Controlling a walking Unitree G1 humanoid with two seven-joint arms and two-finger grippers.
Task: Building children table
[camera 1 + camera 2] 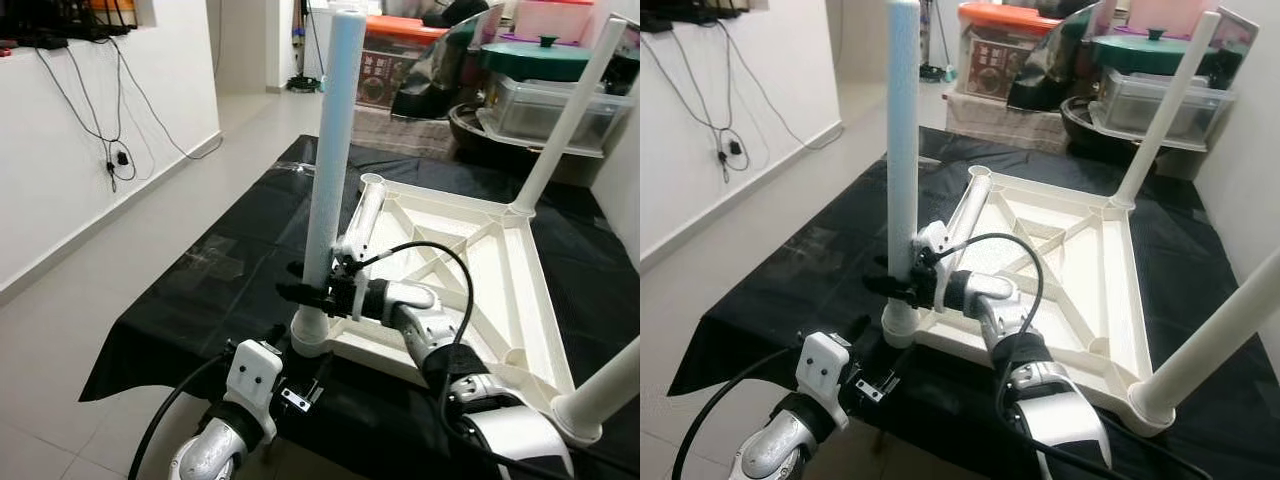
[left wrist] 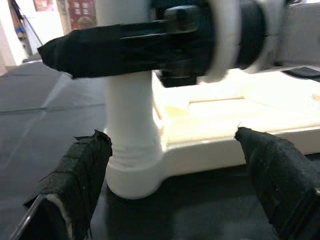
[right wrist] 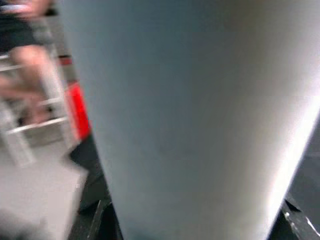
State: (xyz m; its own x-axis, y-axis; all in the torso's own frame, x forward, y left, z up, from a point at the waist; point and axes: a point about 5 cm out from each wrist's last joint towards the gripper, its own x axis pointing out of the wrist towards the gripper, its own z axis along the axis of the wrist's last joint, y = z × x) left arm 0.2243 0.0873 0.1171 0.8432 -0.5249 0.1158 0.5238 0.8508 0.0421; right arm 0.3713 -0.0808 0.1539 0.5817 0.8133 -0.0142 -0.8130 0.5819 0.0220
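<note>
An upturned white tabletop (image 1: pixel 470 270) lay on a black sheet (image 1: pixel 220 280) draped over a table, its ribbed underside facing up. Three legs stood in corner sockets. The nearest one, a pale blue-white leg (image 1: pixel 330 150), rose upright from the socket (image 1: pixel 316 335) at about 7 o'clock on the frame. Another leg (image 1: pixel 565 115) stood at 1 o'clock, and a third (image 1: pixel 610 385) leaned out of the corner at 5 o'clock. A fourth leg (image 1: pixel 366 215) lay tilted across the 11 o'clock corner, not yet seated.

The right gripper (image 1: pixel 305 292) reached in from 5 o'clock, its black fingers closed around the near leg just above the socket. The left gripper (image 2: pixel 175 185) hovered low by that same socket, fingers spread open on either side of the joint, touching nothing.

The step in hand appeared to be seating this leg. To do it well, the right gripper would need to keep the leg plumb and press straight down, perhaps with a twist, while the left braced the frame so it did not slide on the sheet. Pushing at an angle could jam the joint.

Storage boxes (image 1: pixel 540 100) stood beyond the sheet at 12 o'clock.
</note>
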